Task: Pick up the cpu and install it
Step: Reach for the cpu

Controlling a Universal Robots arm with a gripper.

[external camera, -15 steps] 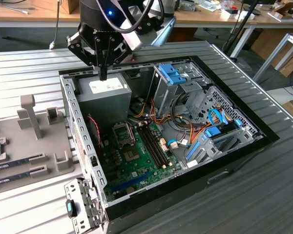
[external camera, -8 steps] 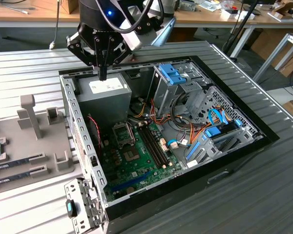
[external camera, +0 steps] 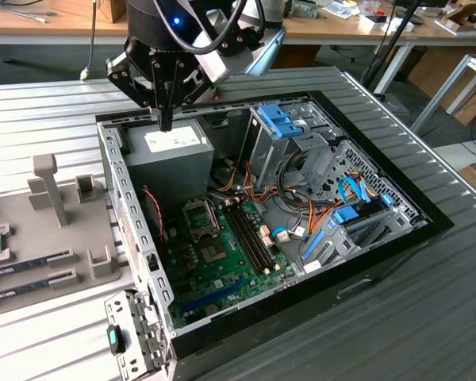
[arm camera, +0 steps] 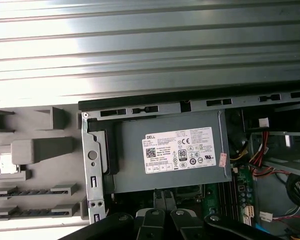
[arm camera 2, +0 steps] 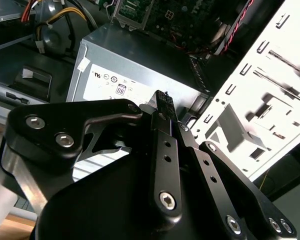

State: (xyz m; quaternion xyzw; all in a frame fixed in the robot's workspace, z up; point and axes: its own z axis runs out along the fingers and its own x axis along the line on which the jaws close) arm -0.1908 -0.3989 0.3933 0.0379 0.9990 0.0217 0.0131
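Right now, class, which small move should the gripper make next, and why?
Probably shift toward the exterior view's left: the gripper hangs shut and empty over the power supply, while the cpu lies in the tray beside the case.

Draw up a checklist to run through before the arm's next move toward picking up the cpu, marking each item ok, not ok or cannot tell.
1. The gripper carries nothing: ok.
2. Jaws open for a grasp: not ok, shut.
3. The cpu in sight on the grey tray: ok.
4. The gripper above the cpu: not ok, it hangs over the power supply.
5. The motherboard socket ready: cannot tell.
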